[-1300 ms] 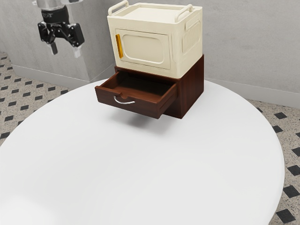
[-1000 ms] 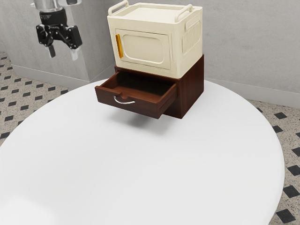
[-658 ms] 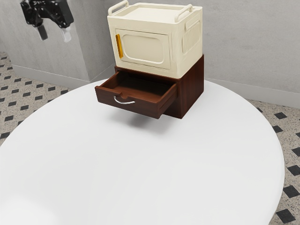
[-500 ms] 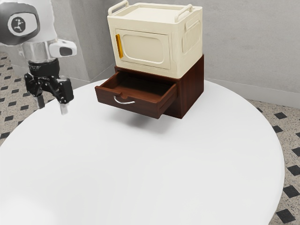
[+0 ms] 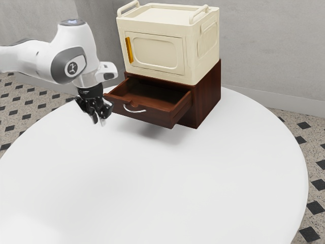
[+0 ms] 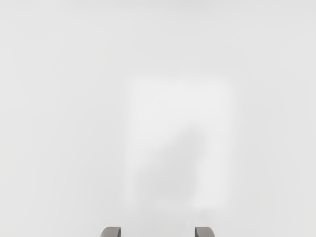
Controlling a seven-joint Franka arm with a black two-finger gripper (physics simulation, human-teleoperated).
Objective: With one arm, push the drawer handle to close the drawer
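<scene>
- Gripper (image 5: 99, 122): we hold it empty, tips down, over the white table (image 5: 152, 193), near the drawer's front corner at the exterior view's left; contact with the drawer, we cannot tell.
- Fingertips (image 6: 111, 232): ours stand wide apart in the wrist view.
- Drawer (image 5: 144, 116): we see it pulled out of the brown cabinet (image 5: 208, 96).
- Handle (image 5: 134, 109): a curved silver bar on the drawer's front, apart from our fingertips.
- Cream box (image 5: 157, 51): sits upright on the cabinet.
</scene>
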